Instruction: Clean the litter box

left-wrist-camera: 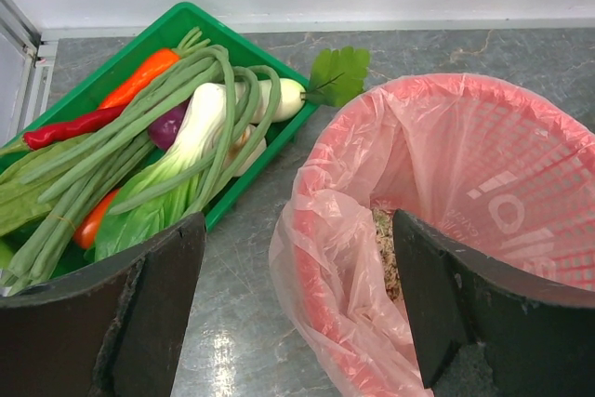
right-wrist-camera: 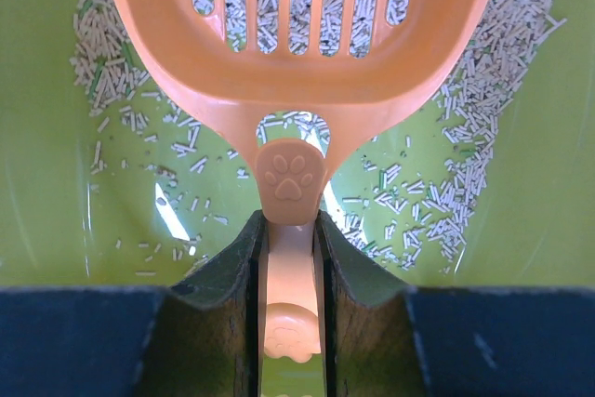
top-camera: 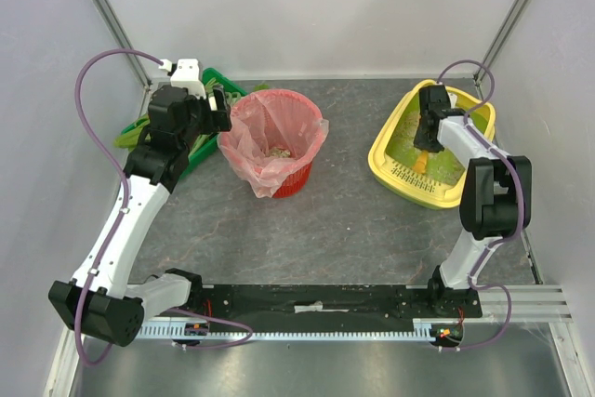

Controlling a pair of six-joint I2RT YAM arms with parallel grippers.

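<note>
The yellow litter box [top-camera: 390, 166] sits at the right of the table, its green floor [right-wrist-camera: 56, 211] strewn with pale litter pellets [right-wrist-camera: 474, 81]. My right gripper [top-camera: 426, 141] hangs over the box, shut on the handle of an orange slotted scoop [right-wrist-camera: 297, 62]. The scoop's blade lies low over the pellets, and my right gripper [right-wrist-camera: 290, 258] clamps the paw-print handle between both fingers. My left gripper [top-camera: 221, 109] hovers open beside the red basket's left rim, nothing between its fingers [left-wrist-camera: 149, 313].
A red basket [top-camera: 279, 141] lined with a pink bag [left-wrist-camera: 325, 258] stands left of centre, litter at its bottom. A green tray [left-wrist-camera: 177, 34] of vegetables lies at the far left, by the wall. Grey walls enclose the table.
</note>
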